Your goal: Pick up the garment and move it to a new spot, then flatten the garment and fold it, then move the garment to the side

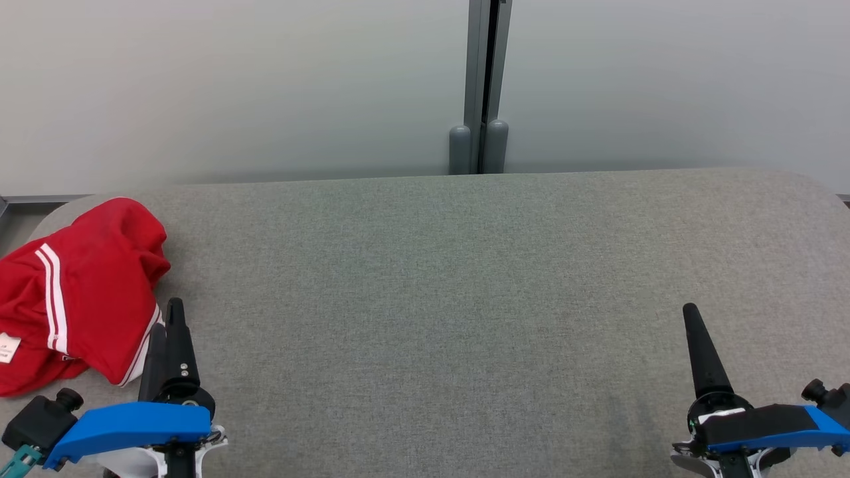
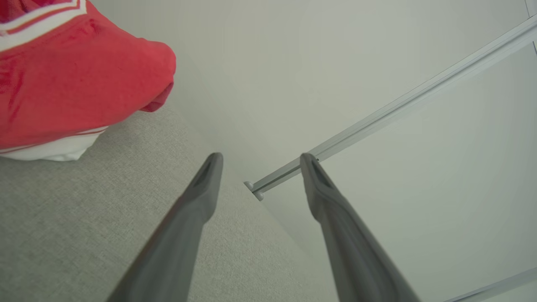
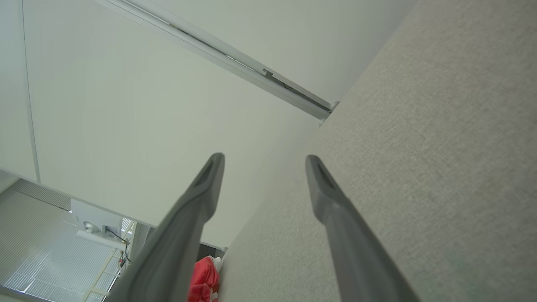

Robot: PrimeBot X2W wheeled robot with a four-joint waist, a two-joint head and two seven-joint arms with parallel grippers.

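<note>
One grey cloth-topped bench [image 1: 465,299], wide. On its left edge, at 9 o'clock in the head view, lies the red garment [image 1: 86,285], a crumpled heap with white stripes [image 1: 53,292] showing. Judged light, soft and limp; it will sag and trail when lifted, not slip. At 7 o'clock the left hand [image 2: 262,157], just beside the heap, fingers apart, holding nothing. At 5 o'clock the right hand [image 3: 264,157], well apart from it, fingers apart, empty. Best hold: pinch the striped hem [image 1: 143,352] nearest.

Crumpled red garment [image 1: 80,292], far left
</note>
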